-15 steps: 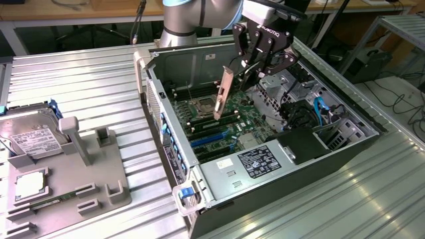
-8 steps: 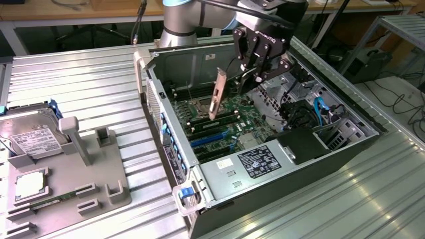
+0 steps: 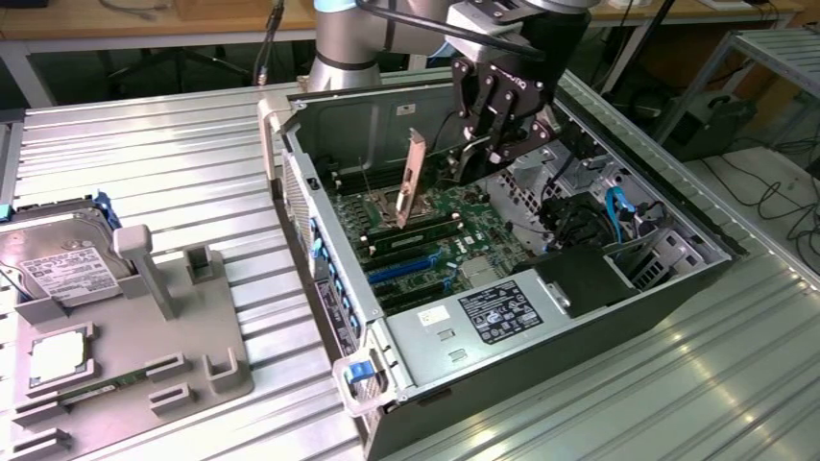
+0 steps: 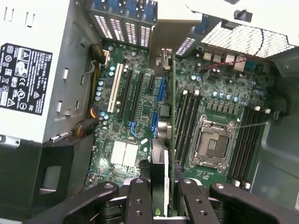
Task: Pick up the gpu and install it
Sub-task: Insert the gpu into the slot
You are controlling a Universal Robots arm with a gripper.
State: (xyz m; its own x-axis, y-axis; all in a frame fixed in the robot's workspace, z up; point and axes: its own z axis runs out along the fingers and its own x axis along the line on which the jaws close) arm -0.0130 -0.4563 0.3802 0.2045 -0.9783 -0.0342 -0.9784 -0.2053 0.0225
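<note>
Inside the open computer case [image 3: 384,317], the gripper [image 3: 477,158] holds the gpu [image 3: 413,178] on edge above the motherboard [image 3: 436,240], its fingers [image 4: 140,203] closed narrowly on the card's top edge. From the exterior view the card hangs upright with its pale end bracket toward the case's rear wall, apart from the board below. The wrist view looks straight down the card's thin green edge [image 4: 173,116], which runs between the expansion slots [image 4: 135,95] and the memory banks [image 4: 187,116], beside the empty processor socket [image 4: 212,142].

Doing this step well likely depends on alignment: the card's lower edge should sit squarely over one slot along its full length, with the bracket meeting the rear opening, before any downward press. A tilted card would probably bind or catch a neighbouring connector, so a straight, even descent looks safest. Whether the edge is over a slot now cannot be told.

Off to the exterior view's left, a hard drive [image 3: 58,264] rests in a grey fixture [image 3: 167,346].
</note>
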